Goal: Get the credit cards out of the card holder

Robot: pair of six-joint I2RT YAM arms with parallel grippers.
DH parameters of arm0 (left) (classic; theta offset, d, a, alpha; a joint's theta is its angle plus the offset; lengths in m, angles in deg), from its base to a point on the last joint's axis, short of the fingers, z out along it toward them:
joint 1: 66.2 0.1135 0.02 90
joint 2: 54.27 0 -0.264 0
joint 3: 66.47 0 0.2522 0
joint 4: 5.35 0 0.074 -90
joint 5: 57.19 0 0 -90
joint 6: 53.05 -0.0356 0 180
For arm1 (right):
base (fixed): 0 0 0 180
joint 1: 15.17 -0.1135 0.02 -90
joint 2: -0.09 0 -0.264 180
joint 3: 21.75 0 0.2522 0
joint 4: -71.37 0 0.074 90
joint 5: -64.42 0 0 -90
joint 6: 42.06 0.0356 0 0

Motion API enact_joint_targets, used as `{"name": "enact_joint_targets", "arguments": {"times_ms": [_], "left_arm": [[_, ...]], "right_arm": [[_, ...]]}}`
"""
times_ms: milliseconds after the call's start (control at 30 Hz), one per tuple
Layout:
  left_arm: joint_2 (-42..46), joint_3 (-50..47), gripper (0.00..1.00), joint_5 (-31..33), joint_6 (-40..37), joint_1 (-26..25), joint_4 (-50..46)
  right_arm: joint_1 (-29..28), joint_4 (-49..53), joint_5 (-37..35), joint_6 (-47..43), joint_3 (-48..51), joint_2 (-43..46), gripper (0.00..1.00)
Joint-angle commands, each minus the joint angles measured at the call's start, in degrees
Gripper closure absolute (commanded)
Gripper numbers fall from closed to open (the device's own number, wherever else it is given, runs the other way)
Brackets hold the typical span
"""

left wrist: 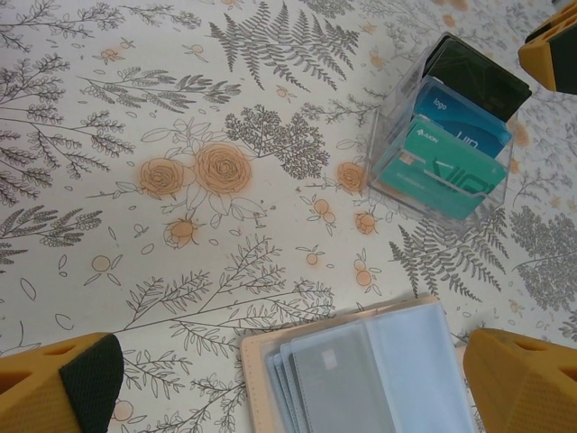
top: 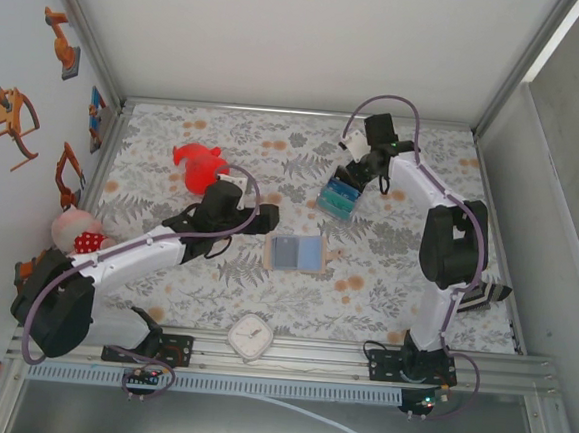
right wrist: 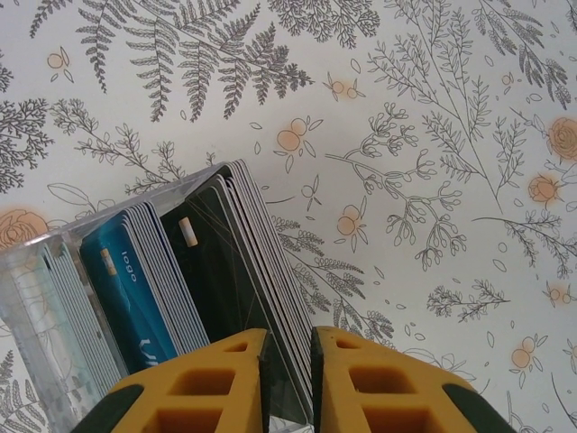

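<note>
The credit cards [left wrist: 442, 167] are thin, stiff, light and slick. They will not buckle under a pinch, but their glossy faces slide easily. Take one by a short edge with the flat faces between the pads, and draw it straight along its own length.

A row of them, blue, teal and dark, stands on edge in a clear box [top: 339, 198] on the worktop [top: 363, 303]. The box sits near the card holder [left wrist: 254, 388], just beyond it on your right arm's side. The card holder lies open in the middle of the worktop, and a greyish card [left wrist: 338, 383] shows through its frosted plastic sleeves, so I judge at least one is left to pull.

Those sleeves look soft and likely to cling. The holder itself is light, so expect it to lift with the card unless you pin it down while you draw.

Your right pincer [right wrist: 287, 383] hangs over the box. Its jaws stand a sliver apart around the top edge of a card at the end of the row, beside a dark card [right wrist: 225, 271]. I cannot tell whether they pinch it or merely flank it. Your left pincer [left wrist: 288, 374] hovers beside the open holder, jaws spread wide, grasping nothing.

Farther out lie a red toy [top: 198, 164] at the back left and a small white clock [top: 251, 336] at the near edge.
</note>
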Motion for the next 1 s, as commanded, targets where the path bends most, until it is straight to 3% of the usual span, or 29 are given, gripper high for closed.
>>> {"name": "enact_joint_targets", "arguments": {"times_ms": [0,500,733,967], "left_arm": [[2.46,-1.01,0.03,1.96,-0.45,0.21,-1.21],[14.95,-8.00,0.03,15.99,4.19,0.63,-1.01],[22.88,-13.71,0.03,22.91,5.91,0.76,-0.17],[31.44,-19.05,0.03,28.63,7.57,1.00,-2.40]], "right_arm": [[0.34,-0.86,1.14,3.27,-0.70,1.58,0.81],[-3.33,-9.32,3.02,31.47,20.05,22.93,0.72],[-14.06,-6.34,-5.61,39.78,26.85,29.81,0.62],[-25.53,-6.43,-10.44,48.39,30.28,28.46,0.59]]}}
